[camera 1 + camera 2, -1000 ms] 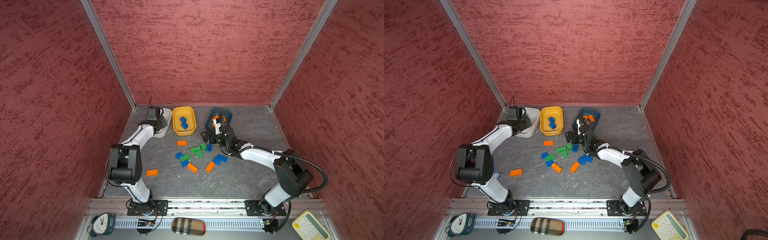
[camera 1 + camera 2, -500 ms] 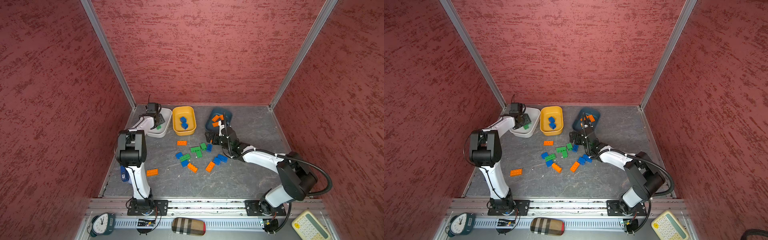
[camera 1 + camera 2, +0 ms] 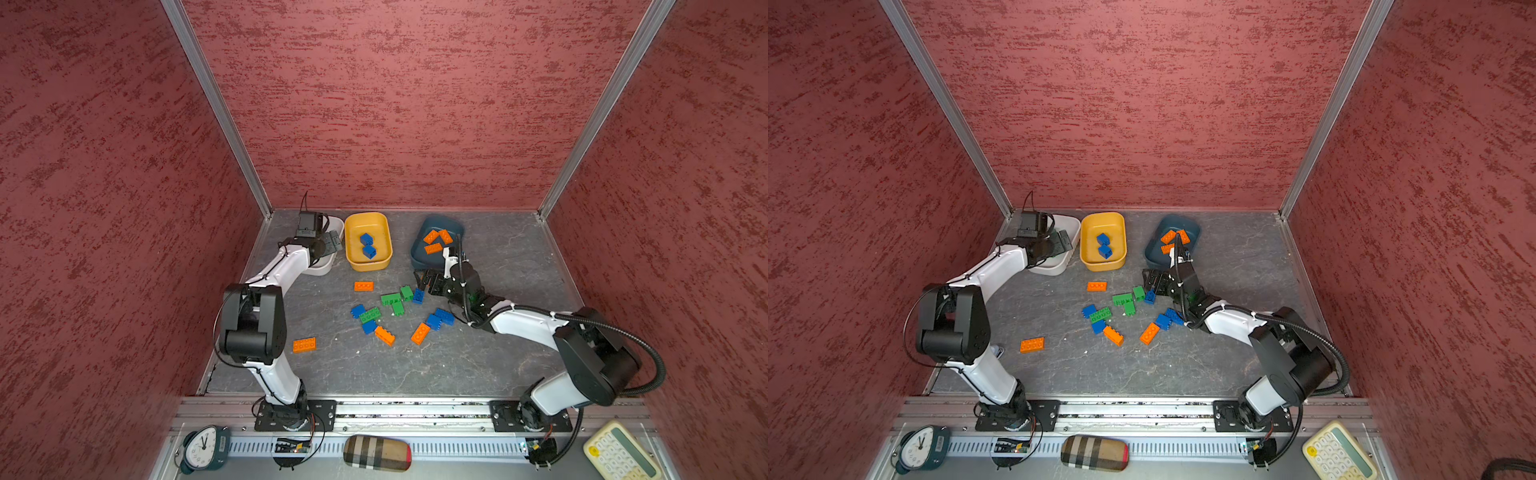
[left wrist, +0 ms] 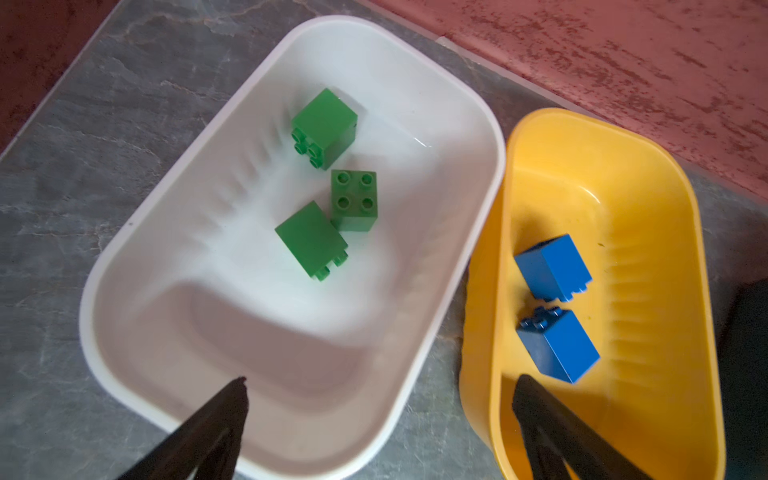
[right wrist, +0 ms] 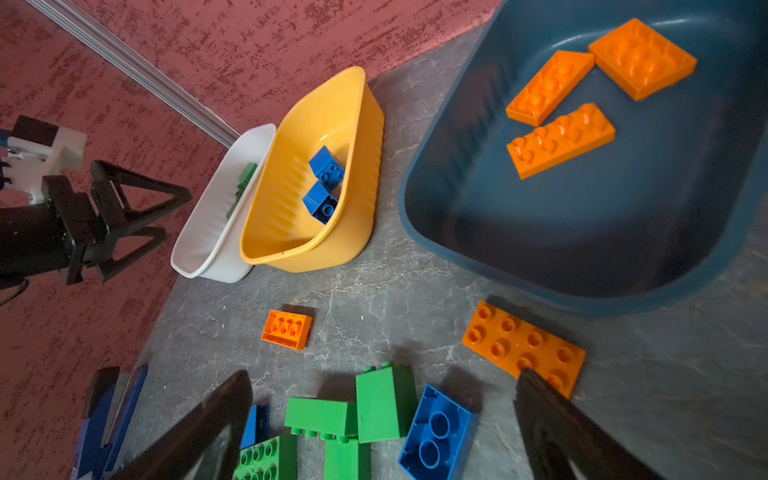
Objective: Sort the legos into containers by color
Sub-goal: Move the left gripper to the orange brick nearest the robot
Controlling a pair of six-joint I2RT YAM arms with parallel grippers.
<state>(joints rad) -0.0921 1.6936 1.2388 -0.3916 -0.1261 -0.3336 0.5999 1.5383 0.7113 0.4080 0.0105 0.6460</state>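
- In both top views your left claw (image 3: 332,245) hangs over the white tub (image 3: 322,269) at the back left of the table (image 3: 457,365), fingers spread and empty.
- The yellow tub (image 3: 365,217) sits just beside the white one and holds two blue bricks (image 3: 367,245). The teal tub (image 3: 455,229) stands further right with three flat orange bricks (image 3: 434,241) inside.
- Your right claw (image 3: 1152,280) is low over the table just in front of the teal tub, spread wide and carrying nothing. It sits at the edge of the loose bricks (image 3: 1121,307), which lie scattered mid-table in orange, blue and green. One orange brick (image 3: 1032,345) lies apart, near the left arm.
- In the left wrist view you see both fingers (image 4: 220,415) far apart with nothing between them. Three green bricks (image 4: 354,199) lie in the white tub, one studs up and two on their sides. The two blue ones lie in the yellow tub, which stands rim to rim with the white one.
- In the right wrist view the fingers stand wide apart. Between them on the table lie a green brick (image 5: 386,403) and a blue brick (image 5: 436,432), the blue one underside up. One fingertip overlaps an orange plate (image 5: 515,340) just outside the teal tub. A small orange brick (image 5: 286,329) lies alone nearer the yellow tub.
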